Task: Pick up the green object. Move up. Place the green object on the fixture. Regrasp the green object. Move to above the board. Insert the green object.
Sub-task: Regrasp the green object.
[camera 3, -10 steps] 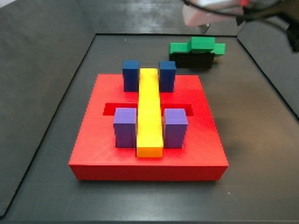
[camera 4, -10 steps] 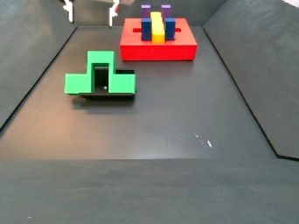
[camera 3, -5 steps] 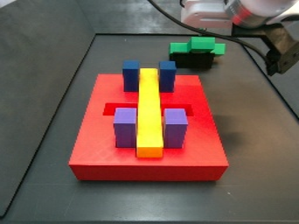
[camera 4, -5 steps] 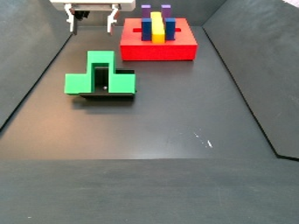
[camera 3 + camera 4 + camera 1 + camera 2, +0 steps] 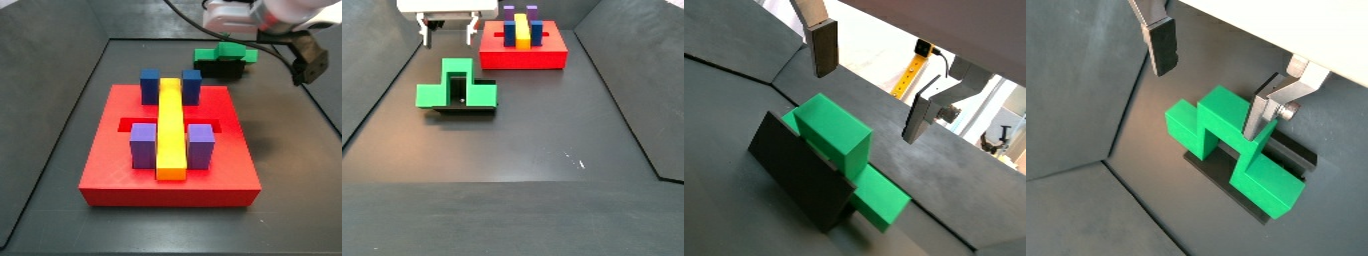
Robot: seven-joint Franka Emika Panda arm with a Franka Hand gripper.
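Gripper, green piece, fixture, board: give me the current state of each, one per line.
Gripper: open, holding nothing, hovering above the green piece with the fingers apart.
Green piece: resting on the fixture, not gripped.
Fixture: on the floor, carrying the green piece.
Board: flat on the floor, with blue blocks, purple blocks and a yellow bar seated in it.

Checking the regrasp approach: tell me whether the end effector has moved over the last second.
Yes. In a side view the end effector has come nearer the green object on the fixture, hanging open above it.
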